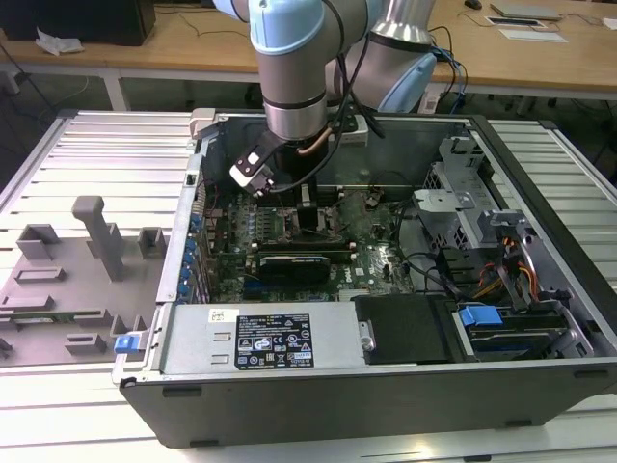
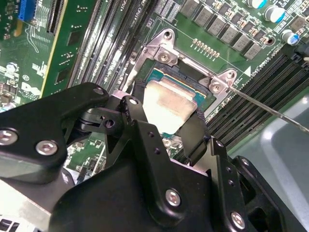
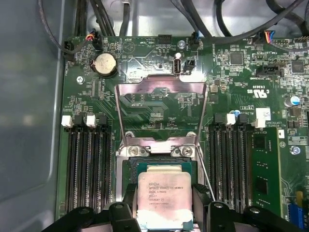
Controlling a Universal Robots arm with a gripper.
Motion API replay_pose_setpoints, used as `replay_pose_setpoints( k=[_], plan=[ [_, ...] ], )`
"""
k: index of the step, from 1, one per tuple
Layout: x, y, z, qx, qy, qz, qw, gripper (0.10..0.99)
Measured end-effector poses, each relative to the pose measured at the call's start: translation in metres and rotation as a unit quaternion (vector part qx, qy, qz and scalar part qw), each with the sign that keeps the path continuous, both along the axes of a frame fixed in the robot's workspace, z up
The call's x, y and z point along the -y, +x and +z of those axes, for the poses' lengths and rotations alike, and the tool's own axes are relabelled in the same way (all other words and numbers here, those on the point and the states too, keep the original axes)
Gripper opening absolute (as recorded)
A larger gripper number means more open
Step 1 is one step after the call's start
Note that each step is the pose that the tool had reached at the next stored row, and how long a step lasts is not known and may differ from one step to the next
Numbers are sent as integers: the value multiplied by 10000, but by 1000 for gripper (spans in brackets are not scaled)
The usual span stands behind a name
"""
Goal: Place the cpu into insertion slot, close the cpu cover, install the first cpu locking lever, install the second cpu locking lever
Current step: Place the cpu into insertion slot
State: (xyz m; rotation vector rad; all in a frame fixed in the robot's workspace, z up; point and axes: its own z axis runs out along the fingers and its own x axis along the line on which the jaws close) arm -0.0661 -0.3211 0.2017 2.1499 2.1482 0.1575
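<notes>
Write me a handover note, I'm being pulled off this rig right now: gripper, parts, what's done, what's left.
The gripper is shut on the cpu, with a finger on each of two opposite sides.
The cpu is at the slot; I cannot tell whether it is fully seated.
The cover is open, flipped back from the slot.
One wire lever stands free, unlatched.
Done: cpu is at the slot.
Left: letting go of the cpu, closing the cover, both levers.
</notes>
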Motion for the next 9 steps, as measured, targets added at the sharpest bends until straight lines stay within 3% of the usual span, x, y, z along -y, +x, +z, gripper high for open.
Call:
replay_pose_setpoints(
  k=[9],
  plan=[
    [-20,0,-31,0,1,0,10000,541]
  ],
)
